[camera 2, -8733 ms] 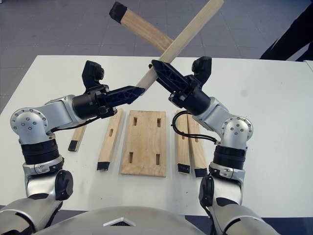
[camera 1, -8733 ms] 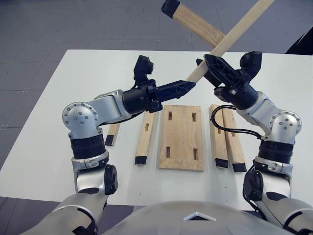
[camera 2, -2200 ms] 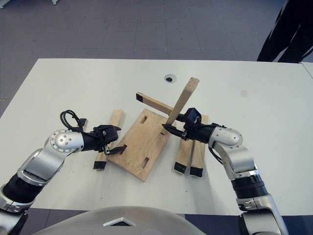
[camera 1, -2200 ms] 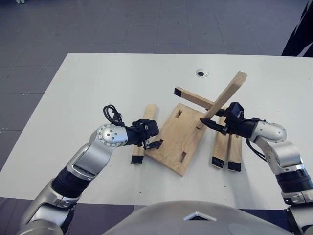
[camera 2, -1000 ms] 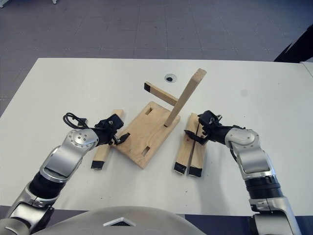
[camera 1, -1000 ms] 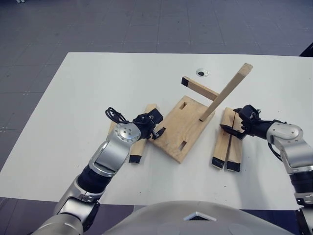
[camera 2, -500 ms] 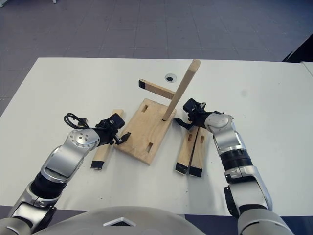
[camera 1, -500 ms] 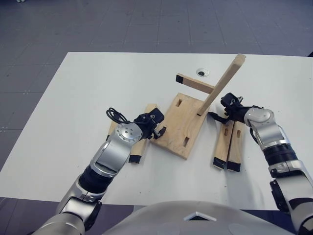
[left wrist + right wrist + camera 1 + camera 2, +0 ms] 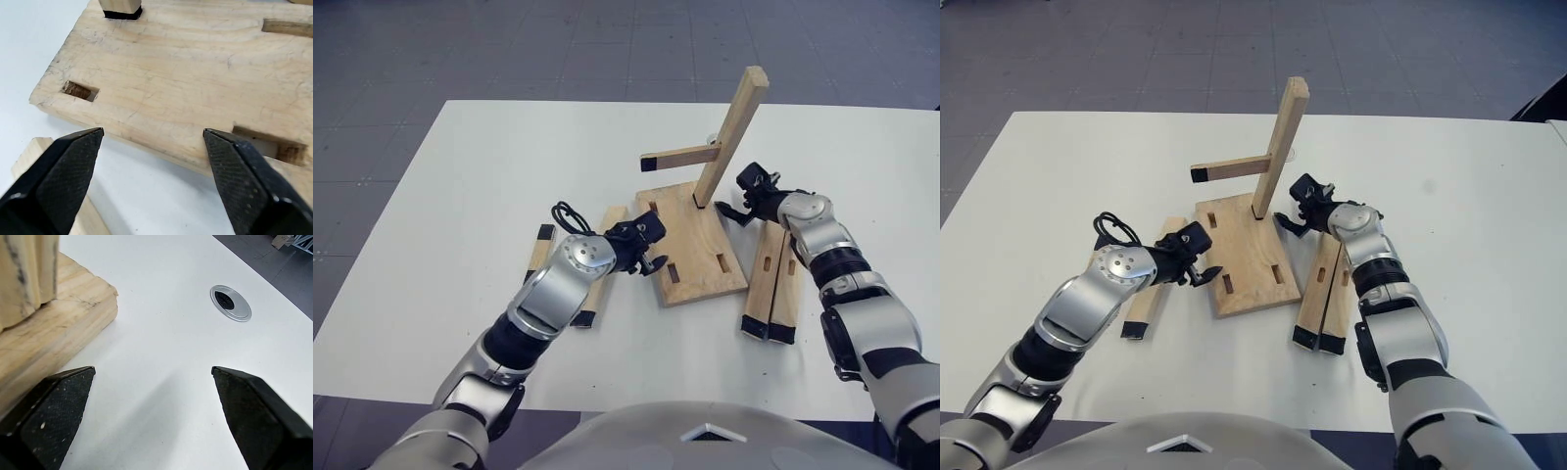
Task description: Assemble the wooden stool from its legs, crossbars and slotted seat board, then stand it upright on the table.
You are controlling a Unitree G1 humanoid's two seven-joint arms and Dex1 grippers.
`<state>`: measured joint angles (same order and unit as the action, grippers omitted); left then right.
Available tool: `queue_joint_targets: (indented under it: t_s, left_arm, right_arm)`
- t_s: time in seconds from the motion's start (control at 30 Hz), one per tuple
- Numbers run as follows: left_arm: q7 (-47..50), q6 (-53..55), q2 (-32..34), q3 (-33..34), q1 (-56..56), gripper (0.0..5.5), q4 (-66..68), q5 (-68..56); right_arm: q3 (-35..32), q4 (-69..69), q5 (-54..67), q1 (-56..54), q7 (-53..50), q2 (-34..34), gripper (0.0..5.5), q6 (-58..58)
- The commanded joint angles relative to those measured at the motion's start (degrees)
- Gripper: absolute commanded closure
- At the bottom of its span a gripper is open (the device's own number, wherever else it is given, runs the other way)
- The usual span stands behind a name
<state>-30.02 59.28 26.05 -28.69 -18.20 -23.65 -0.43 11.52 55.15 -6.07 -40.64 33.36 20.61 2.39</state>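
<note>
The slotted seat board [image 9: 697, 247] lies flat on the white table [image 9: 460, 196]. A long wooden bar [image 9: 732, 132] stands upright in its far right slot. A shorter black-tipped piece [image 9: 677, 157] juts sideways from the bar, above the board. My left gripper [image 9: 651, 258] is open at the board's left edge; in the left wrist view its fingers [image 9: 58, 166] straddle that edge [image 9: 186, 73]. My right gripper [image 9: 729, 210] is open low at the board's far right corner [image 9: 58, 328], beside the bar's base [image 9: 24, 269], holding nothing.
Two black-tipped legs [image 9: 771, 284] lie side by side right of the board. Two more pieces [image 9: 597, 289] [image 9: 540, 250] lie to its left, partly under my left arm. A round cable grommet [image 9: 231, 303] sits in the table beyond the board.
The bar and black-tipped piece, first held aloft in both grippers, now stand in the board. Over the last second the board swung round; my right gripper moved in to its far corner.
</note>
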Motion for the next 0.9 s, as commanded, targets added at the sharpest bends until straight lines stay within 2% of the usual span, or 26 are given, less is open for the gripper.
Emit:
queue_joint_targets:
  t_s: [0.03, 0.2, 0.3, 0.43, 0.5, 0.67, 0.9]
  left_arm:
    - [-0.9, -0.2, 4.7, 0.8, 3.1, 1.73, 0.2, 0.3]
    - [1.6, -3.1, 4.0, 2.2, 4.1, 1.73, 3.1, 1.4]
    - [5.1, -9.9, 0.3, 10.5, 4.5, 1.73, 2.0, -0.5]
    - [9.0, -16.0, -2.0, 18.0, 6.4, 1.73, 1.9, -0.9]
    - [10.9, -17.5, -2.3, 19.4, 7.2, 1.73, 2.0, 0.1]
    - [14.1, -18.5, -2.8, 20.8, 7.9, 1.73, 3.3, 2.1]
    - [14.3, -17.9, -4.2, 20.0, 8.7, 1.73, 2.8, 2.3]
  right_arm:
    - [-3.5, -9.9, 1.8, 5.2, -0.2, 3.1, 1.1, -5.8]
    - [-18.6, -36.5, 14.0, 9.2, -7.8, 2.1, 1.1, -26.4]
    - [-26.7, -45.7, 21.6, 0.9, -13.8, 1.2, 1.61, -34.2]
    - [-31.7, -46.4, 30.0, -13.3, -19.9, -2.5, 1.69, -40.9]
    - [-32.0, -42.4, 32.4, -18.8, -20.7, -4.6, 1.69, -42.1]
    - [-30.7, -35.0, 32.2, -22.5, -23.1, -7.4, 1.69, -40.5]
    - [-23.1, -28.0, 26.5, -22.8, -19.7, -9.3, 1.69, -31.9]
